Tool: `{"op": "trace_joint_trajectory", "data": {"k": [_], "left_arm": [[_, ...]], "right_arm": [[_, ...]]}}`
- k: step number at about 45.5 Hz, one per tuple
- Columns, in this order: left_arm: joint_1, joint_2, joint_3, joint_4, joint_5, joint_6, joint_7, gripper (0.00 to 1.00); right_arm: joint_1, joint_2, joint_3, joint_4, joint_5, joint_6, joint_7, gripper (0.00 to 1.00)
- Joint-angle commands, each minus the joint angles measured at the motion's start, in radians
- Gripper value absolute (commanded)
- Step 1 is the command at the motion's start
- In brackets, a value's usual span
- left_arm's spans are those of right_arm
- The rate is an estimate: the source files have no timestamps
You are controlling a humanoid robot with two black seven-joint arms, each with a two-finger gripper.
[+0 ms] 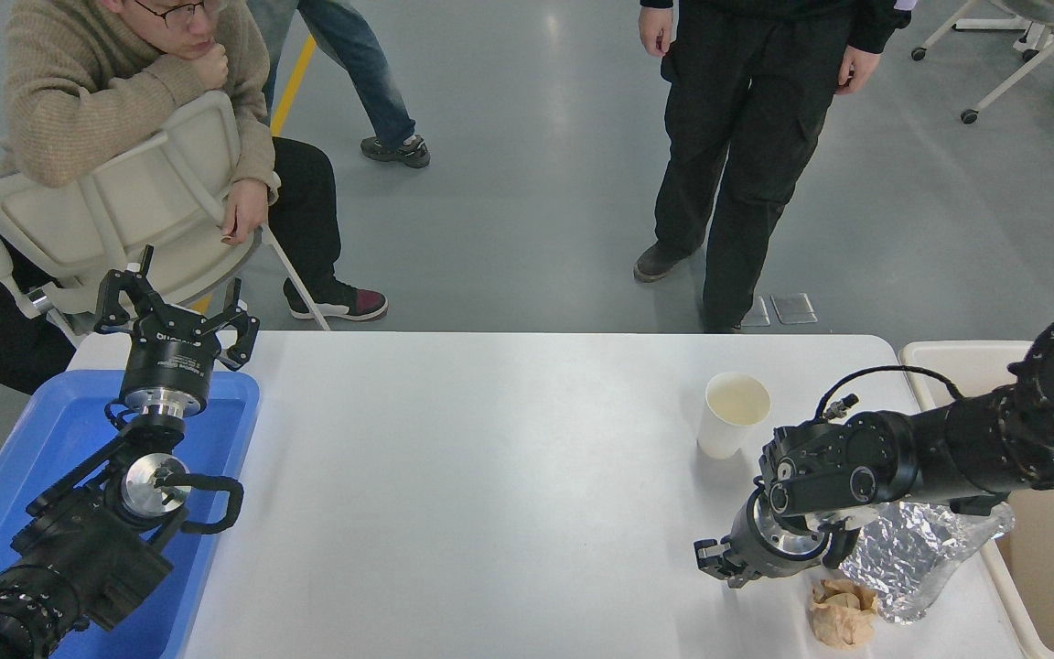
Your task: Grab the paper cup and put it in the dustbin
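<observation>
Head view shows the paper cup (734,414) upright near the worktop's (490,476) right edge, right hand (719,563) beside it, grip unclear.

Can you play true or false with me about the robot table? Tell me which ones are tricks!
1. The plain white tapered paper cup stands upright on the white table. True.
2. The right black gripper is holding the cup. False: it is lower on the table, apart from the cup.
3. A crumpled tan paper ball lies beside the crinkled silver foil bag. True.
4. The cup is already inside the big cream rectangular plastic dustbin. False: it is on the table, left of the bin.
5. The left black gripper is raised above the blue plastic tray, fingers spread. True.
</observation>
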Motion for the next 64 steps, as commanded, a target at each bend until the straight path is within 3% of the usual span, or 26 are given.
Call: {"op": "trace_joint_trajectory", "data": {"k": [1, 64], "left_arm": [[0.000, 0.000, 0.002, 0.001, 0.002, 0.000, 0.000, 0.99], [0.000, 0.000, 0.000, 0.001, 0.000, 0.000, 0.000, 0.99]], "right_arm": [[0.001, -0.002, 0.000, 0.002, 0.001, 0.000, 0.000, 0.00], [0.009, -0.035, 0.012, 0.004, 0.010, 0.002, 0.003, 0.00]]}}
